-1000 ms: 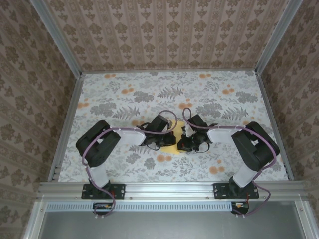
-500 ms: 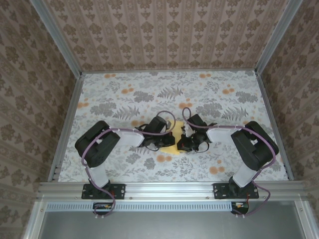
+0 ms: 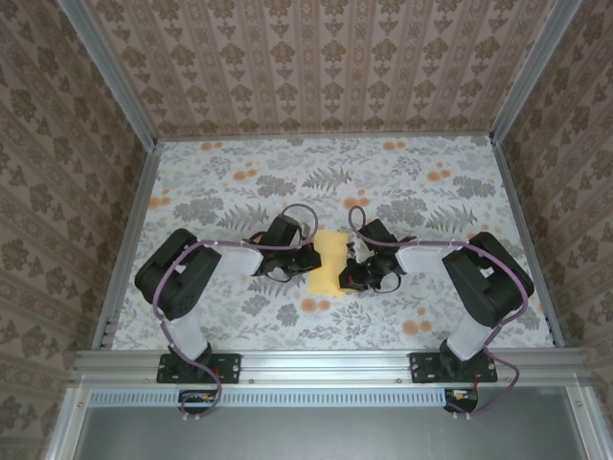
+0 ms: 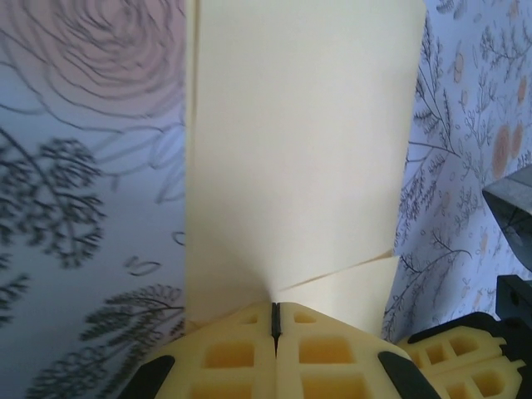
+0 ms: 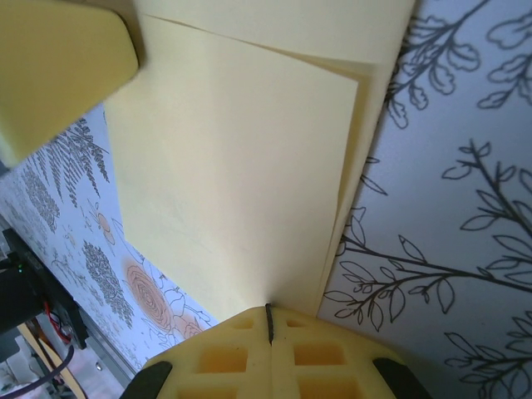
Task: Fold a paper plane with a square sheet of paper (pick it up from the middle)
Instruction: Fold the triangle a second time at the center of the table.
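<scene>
**Left arm pulled back left, folded sheet now exposed between both grippers**

Left side: in the top view the left arm's elbow sits further left than half a second ago. The left gripper has drawn back to the left, off the middle of the desk. In the left wrist view the left gripper has its pads pressed together at a thin seam. The sheet of paper lies straight ahead of that seam, and the closed tips only press on it. A slanted flap edge shows just above the pads.

Middle: the sheet of paper lies at the desk centre between the two grippers as a pale yellow upright rectangle, folded, not a plane shape. Earlier only a thin sliver showed under the two wrists; now most of it is uncovered.

Right side: the right arm and the right gripper are about where they were, at the paper's right edge. In the right wrist view the right gripper also has its pads together. The sheet of paper fans out from them, and two stacked layers show along its right edge. A left gripper finger is at the top-left corner there, beside the paper.
</scene>
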`<action>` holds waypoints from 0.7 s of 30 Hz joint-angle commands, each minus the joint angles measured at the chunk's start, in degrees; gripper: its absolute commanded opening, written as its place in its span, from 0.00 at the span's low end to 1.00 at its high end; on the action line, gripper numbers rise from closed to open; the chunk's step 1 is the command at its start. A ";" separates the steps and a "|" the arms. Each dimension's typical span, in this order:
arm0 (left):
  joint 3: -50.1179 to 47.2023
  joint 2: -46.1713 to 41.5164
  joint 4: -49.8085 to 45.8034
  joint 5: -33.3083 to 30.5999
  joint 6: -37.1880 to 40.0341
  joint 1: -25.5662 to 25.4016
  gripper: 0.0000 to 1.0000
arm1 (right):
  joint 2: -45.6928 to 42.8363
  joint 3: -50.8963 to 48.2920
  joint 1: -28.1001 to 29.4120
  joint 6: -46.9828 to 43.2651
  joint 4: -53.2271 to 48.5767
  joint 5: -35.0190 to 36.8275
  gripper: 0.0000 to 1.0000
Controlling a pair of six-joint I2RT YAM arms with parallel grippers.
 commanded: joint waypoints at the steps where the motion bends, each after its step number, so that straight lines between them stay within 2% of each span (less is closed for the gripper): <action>1: -0.28 -0.05 -6.75 -6.58 3.11 2.91 0.07 | 4.28 -3.65 0.32 -0.64 -8.89 11.37 0.01; 8: 0.11 -1.83 -9.51 -7.20 5.02 5.04 0.07 | 2.88 -2.98 0.30 0.19 -7.86 9.59 0.01; 13: 2.33 -5.10 -12.13 -7.04 4.92 5.32 0.11 | -2.40 0.27 0.32 2.57 -5.75 6.39 0.03; 15: 2.70 -6.42 -12.49 -6.28 4.22 5.16 0.17 | -6.50 1.89 0.32 2.95 -5.07 5.43 0.10; 19: 2.17 -9.37 -13.24 -6.45 2.95 3.98 0.32 | -12.64 5.55 0.07 0.21 -8.56 9.53 0.36; 21: 1.37 -10.60 -12.99 -6.83 2.03 3.27 0.38 | -13.26 6.04 -0.44 -1.05 -8.72 10.62 0.43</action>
